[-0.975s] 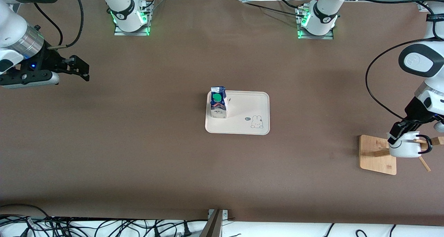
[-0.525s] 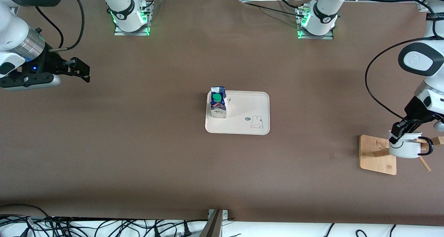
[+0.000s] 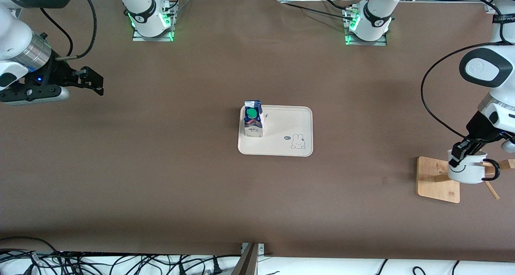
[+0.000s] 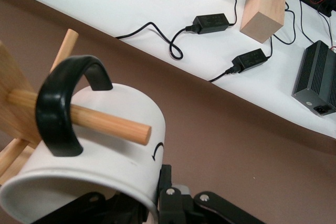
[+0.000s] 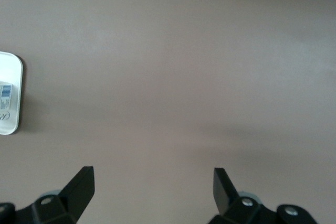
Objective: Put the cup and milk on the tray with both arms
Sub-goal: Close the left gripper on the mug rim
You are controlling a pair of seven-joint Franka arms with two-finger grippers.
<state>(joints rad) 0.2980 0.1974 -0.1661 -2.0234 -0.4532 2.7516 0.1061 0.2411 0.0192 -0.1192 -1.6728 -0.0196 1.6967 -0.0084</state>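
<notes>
The left gripper (image 3: 462, 153) sits at the left arm's end of the table, its black fingers (image 4: 173, 203) pinched onto the rim and wall of the cup (image 3: 466, 171). The cup is a small white mug with a black smile on its side; it hangs tilted on the wooden rack (image 3: 438, 179), with a rack peg (image 4: 105, 123) running through its black loop handle (image 4: 60, 106). In the front view the gripper is at about 11 o'clock from the cup's body, and the handle sticks out at 3 o'clock. Whether anything is inside the cup cannot be told.

From there the tray (image 3: 281, 146) lies well apart, at roughly 9 o'clock in the front view, near the middle of the table. It is cream with rounded corners and a small bunny drawing (image 3: 298, 141) in the corner nearer the front camera, toward the left arm's end. The milk (image 3: 253, 122) stands upright on the tray, close against its edge toward the right arm's end, green cap up. The remaining tray surface is bare.

The right gripper (image 3: 94, 83) waits over bare table at the right arm's end, its fingers (image 5: 79, 190) spread wide and holding nothing. In the front view the tray and milk lie at about 4 o'clock from it, well apart.
</notes>
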